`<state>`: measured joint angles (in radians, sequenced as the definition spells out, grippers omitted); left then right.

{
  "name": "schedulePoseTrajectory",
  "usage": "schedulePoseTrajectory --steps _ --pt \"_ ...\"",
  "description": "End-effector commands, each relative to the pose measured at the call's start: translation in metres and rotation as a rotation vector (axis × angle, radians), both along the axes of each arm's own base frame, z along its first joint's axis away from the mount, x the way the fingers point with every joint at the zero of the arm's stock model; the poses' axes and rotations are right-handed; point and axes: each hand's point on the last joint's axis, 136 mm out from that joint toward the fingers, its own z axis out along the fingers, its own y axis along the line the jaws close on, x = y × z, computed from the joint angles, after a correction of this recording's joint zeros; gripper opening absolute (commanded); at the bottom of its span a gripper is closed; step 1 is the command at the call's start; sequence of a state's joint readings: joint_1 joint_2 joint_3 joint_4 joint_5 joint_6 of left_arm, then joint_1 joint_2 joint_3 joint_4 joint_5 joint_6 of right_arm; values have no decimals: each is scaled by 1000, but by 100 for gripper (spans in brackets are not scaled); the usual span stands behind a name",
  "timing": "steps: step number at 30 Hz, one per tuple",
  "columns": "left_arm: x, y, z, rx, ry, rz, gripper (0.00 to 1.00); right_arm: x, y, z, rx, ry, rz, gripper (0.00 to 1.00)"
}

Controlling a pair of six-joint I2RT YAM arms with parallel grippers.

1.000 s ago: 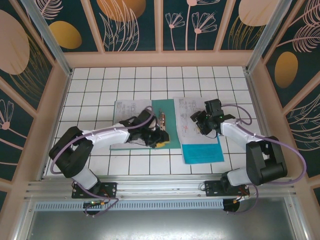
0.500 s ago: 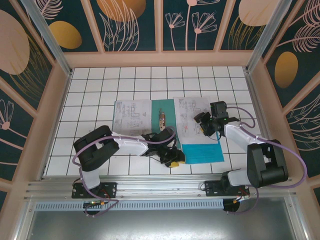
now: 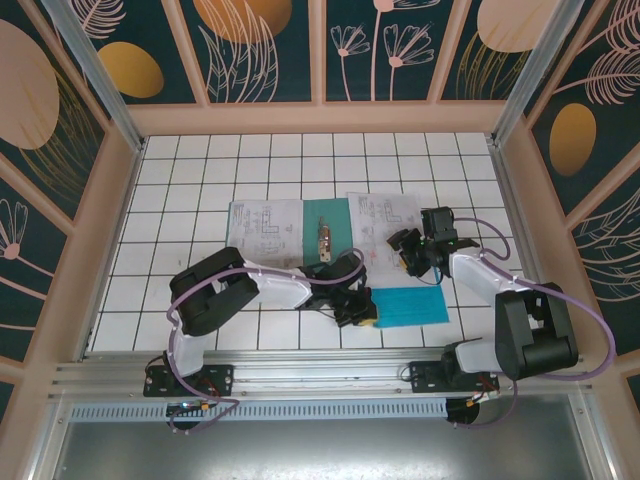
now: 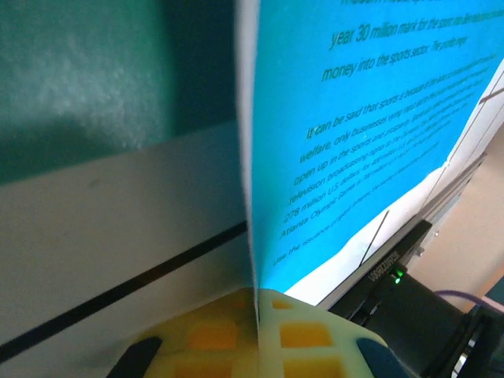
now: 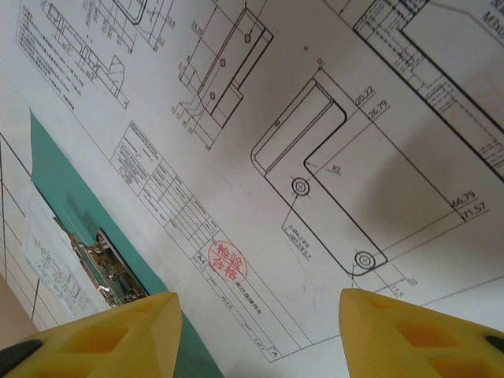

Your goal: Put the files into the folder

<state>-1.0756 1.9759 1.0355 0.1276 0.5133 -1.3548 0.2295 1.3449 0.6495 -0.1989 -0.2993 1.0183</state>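
I start from the white tiled table (image 3: 180, 180). The dark green folder (image 3: 337, 215) lies open in the middle of it, with one printed sheet (image 3: 262, 228) already on its left half. A white drawing (image 3: 385, 215) lies to the right, its left edge over the folder's right side. The blue sheet (image 3: 410, 303) lies nearer me, just right of the folder, and its far edge seems tucked under that drawing.

My left gripper (image 3: 358, 315) is pressed together on the blue sheet's near left corner. In the wrist view the paper (image 4: 370, 118) rises edge-on out of the yellow fingers (image 4: 299, 335). My right gripper (image 3: 408, 255) hangs spread over the drawing (image 5: 315, 118), holding nothing.

As I judge it, the step in hand is carrying the blue sheet left onto the folder. I would pull low and slow, along the sheet's own plane, so the thin paper neither buckles nor tears at the pinch. The drawing may drag along, so I would press the right fingers down on it first. I would aim the sheet's edge beside the metal clip (image 3: 322, 240).
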Motion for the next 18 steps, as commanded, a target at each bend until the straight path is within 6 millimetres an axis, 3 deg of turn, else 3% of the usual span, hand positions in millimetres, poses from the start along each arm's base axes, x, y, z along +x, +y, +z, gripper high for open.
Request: schedulePoseTrajectory --steps 1,10,18 --pt "10 -1 5 23 -34 20 0 5 3 3 8 -22 31 56" --pt "34 14 19 21 -58 72 0 27 13 8 27 -26 45 54" --pt "59 35 19 49 -64 19 0 64 43 12 63 -39 73 53"
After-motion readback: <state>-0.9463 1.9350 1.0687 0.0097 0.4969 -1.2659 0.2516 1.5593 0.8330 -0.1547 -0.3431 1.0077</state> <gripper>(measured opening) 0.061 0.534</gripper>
